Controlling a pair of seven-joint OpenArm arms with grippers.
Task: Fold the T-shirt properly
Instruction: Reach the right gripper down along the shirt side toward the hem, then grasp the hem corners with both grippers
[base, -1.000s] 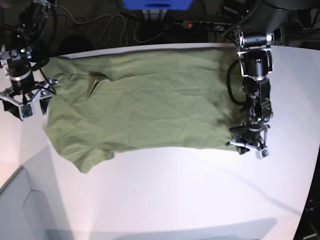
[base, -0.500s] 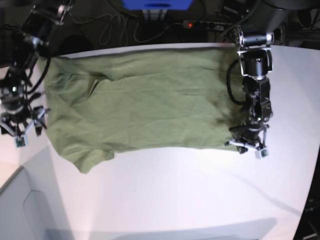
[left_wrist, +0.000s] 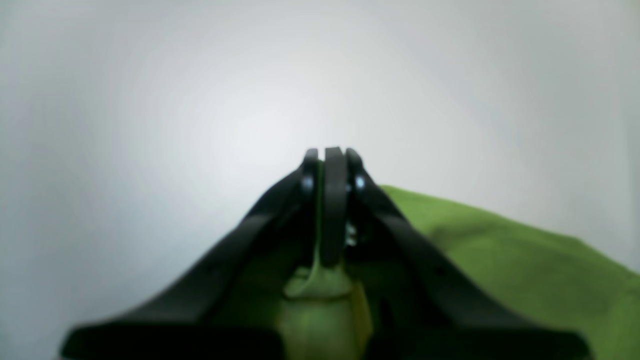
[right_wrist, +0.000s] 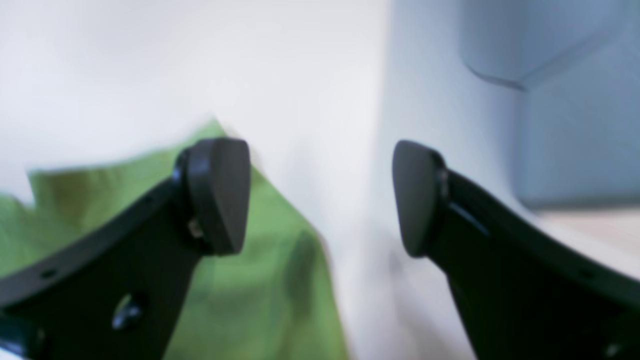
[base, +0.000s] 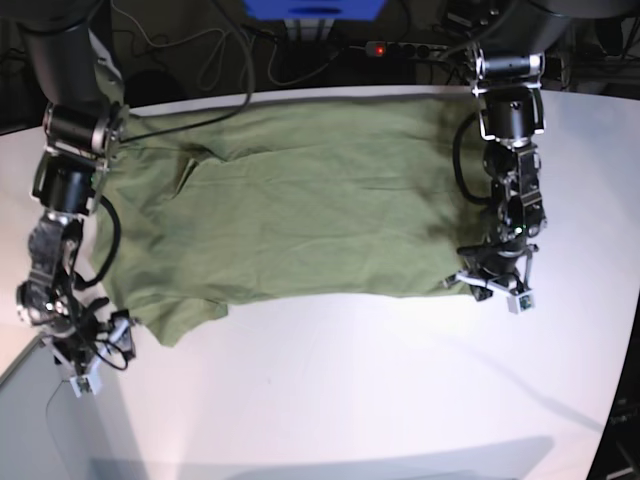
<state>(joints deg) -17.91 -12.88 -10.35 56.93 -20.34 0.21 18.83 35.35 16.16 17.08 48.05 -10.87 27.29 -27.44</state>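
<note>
- Left gripper (base: 493, 289), at the scene's right, is clamped on the near right corner of the shirt; its wrist view shows a sliver of green cloth pinched between the closed jaws.
- Right gripper (base: 88, 362), at the scene's left, has its jaws wide apart and holds nothing; it hovers just beside the near left sleeve.
- Table (base: 350, 390) is white, and the shirt (base: 280, 210) lies spread flat across its far half, the hem to the right.
- Step in hand looks like getting both near corners gripped for the first fold; one corner is secured, the other not yet.
- Next move calls for bringing the open jaws over the sleeve edge (right_wrist: 280, 250) and closing on it.
</note>
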